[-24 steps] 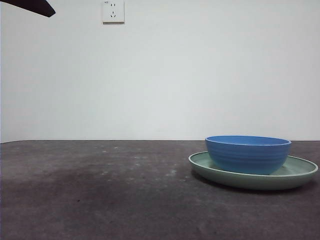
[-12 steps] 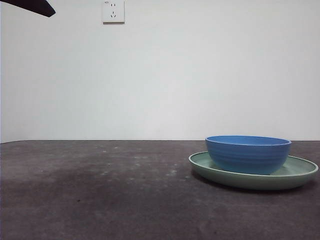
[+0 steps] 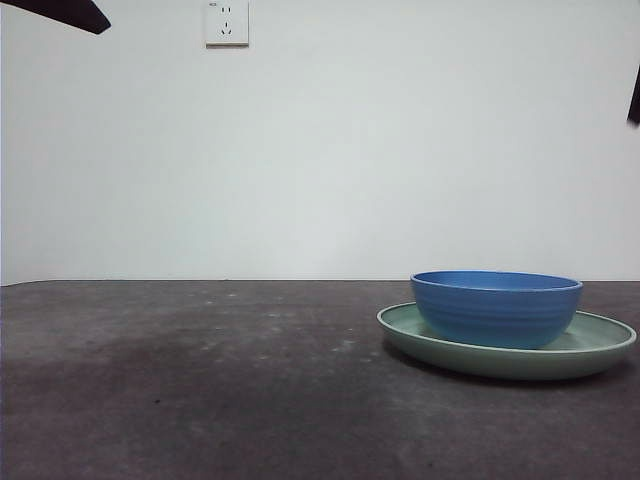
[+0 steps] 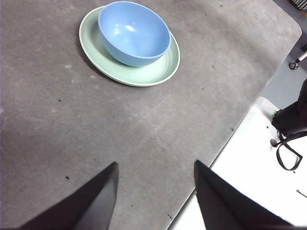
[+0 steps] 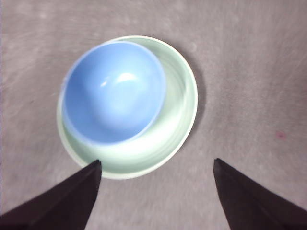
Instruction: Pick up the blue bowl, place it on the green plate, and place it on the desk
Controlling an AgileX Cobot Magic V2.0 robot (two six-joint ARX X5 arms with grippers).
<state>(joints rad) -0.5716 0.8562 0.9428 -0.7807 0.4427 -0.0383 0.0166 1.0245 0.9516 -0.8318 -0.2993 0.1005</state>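
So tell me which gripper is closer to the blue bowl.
Right. The right gripper hangs open above the blue bowl on the green plate; the left gripper, also open, waits off across the desk.

Blue on sage green, set on dark mottled grey

The blue bowl is a glossy medium blue with faint horizontal ridges on its outside and pale highlights within; the green plate is pale sage, its rim lighter. The desk is matte grey-brown, speckled with paler flecks (one small reddish spot, possibly a stain, shows in the blurred right wrist view). The wall socket is white on a white wall.
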